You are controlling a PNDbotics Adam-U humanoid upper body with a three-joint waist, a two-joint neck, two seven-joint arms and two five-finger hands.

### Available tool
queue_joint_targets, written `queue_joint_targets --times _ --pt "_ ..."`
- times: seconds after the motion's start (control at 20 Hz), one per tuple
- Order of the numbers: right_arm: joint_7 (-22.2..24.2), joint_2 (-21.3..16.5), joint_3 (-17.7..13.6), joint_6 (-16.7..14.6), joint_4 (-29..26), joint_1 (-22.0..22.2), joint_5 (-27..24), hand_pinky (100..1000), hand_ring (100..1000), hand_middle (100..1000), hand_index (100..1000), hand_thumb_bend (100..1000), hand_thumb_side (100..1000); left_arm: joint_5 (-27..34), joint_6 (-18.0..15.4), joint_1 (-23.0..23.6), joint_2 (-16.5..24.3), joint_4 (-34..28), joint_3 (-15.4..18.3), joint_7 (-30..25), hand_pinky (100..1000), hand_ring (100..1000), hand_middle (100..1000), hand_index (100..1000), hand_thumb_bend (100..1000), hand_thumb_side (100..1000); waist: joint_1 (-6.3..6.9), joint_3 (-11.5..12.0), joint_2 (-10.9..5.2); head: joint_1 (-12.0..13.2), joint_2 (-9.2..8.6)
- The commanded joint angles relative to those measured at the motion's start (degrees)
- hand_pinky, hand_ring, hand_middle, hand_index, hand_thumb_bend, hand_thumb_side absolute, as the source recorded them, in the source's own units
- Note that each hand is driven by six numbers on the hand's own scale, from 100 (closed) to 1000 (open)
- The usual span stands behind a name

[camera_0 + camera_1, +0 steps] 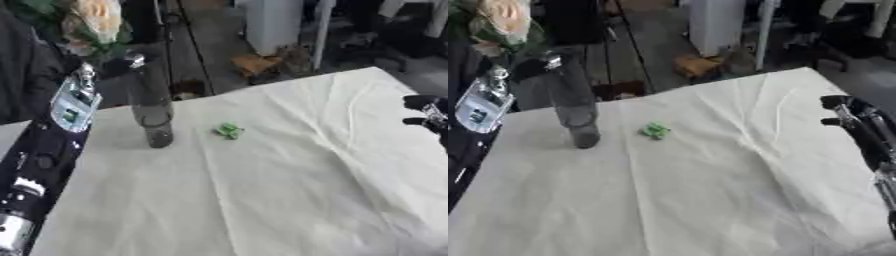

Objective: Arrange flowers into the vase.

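Soft, even daylight fills the scene, and the white cloth on the counter [262, 190] shows pale and slightly washed out. Shadows are faint: a weak one lies at the foot of the dark vase [150, 107]. Both views are blurred throughout. The flowers [92, 20] at far left are smeared, and the floor beyond is dim.

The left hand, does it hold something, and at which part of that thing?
The left hand holds nothing; it is open near the flowers. The right hand holds nothing.
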Motion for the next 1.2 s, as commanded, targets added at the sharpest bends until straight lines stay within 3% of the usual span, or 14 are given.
queue_joint_targets --times 0.05,0.75,1.2 --pt "-0.2 -1.7 -0.5 0.0 -0.6 -0.6 0.0 751 885 802 768 100 676 1.5 -0.4 -0.8 2.0 -1.7 -0.5 0.6 962 935 912 866 1000 581 -0.48 0.1 -0.63 -0.1 0.40" --pt "-0.4 -1.6 -0.6 -0.1 -0.5 -0.3 0.0 751 885 802 769 100 677 6.4 -1.9 2.3 4.6 -8.3 -2.8 -1.1 969 937 908 861 1000 577 -0.82 1.1 -0.49 -0.4 0.61" --pt "-0.5 -1.5 -0.7 -0.2 -0.5 -0.4 -0.1 751 885 801 769 100 677 14.7 -4.0 8.3 8.1 -19.6 -6.0 -2.3 967 934 901 854 1000 573 -1.33 1.4 -0.22 -0.6 0.40"
